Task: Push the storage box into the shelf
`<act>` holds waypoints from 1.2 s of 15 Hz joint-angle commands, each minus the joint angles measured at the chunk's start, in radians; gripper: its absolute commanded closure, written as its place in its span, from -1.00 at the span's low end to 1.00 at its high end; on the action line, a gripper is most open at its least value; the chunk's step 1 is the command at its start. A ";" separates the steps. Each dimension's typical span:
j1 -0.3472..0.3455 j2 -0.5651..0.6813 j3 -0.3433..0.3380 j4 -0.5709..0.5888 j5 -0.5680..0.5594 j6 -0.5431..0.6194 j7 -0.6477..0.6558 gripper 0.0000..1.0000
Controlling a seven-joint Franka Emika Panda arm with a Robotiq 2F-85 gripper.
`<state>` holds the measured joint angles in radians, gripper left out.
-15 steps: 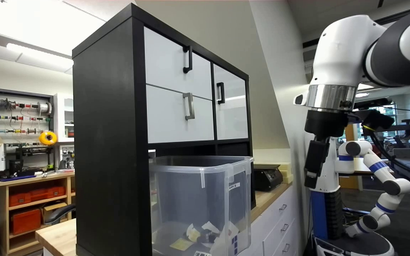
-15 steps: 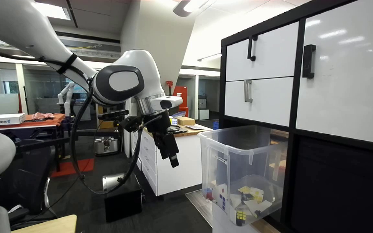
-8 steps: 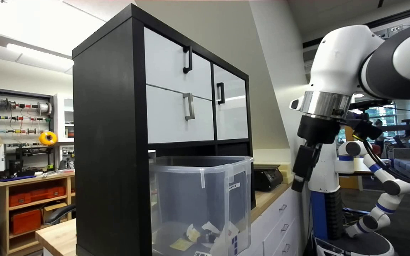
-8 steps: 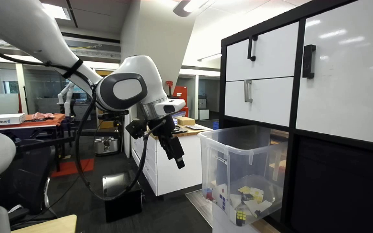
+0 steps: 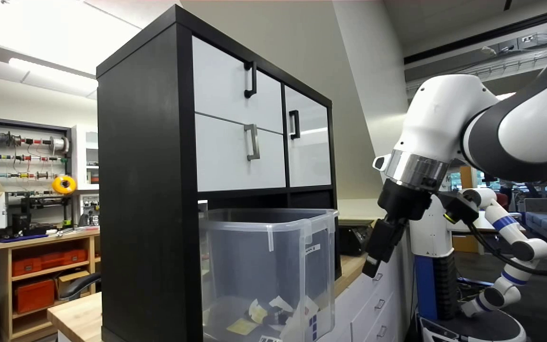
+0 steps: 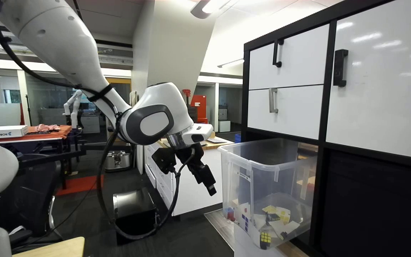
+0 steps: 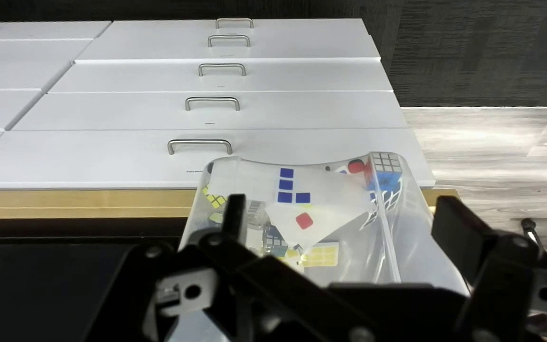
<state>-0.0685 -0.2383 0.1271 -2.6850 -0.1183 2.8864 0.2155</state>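
The storage box is a translucent clear bin with papers and puzzle cubes inside; its top looks open. In both exterior views it stands in the lower compartment under two drawers of the black shelf and sticks out of the front. The box and shelf show likewise in an exterior view. My gripper points down at a slant in front of the box, with a small gap between them; it also shows here. In the wrist view the gripper's fingers are wide apart, with the box seen between and beyond them.
A wooden counter with white drawers runs under the shelf. A black device stands on the counter beside the shelf. Another counter with white drawers stands behind the gripper. A black box is on the floor.
My arm has come down and forward, bringing the gripper closer to the front of the storage box and tilting it more. The box and shelf have not moved.
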 commanded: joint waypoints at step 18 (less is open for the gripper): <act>-0.045 0.301 0.010 0.317 -0.284 0.046 0.220 -1.00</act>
<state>-0.1156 0.0149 0.1398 -2.4253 -0.3493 2.9285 0.3763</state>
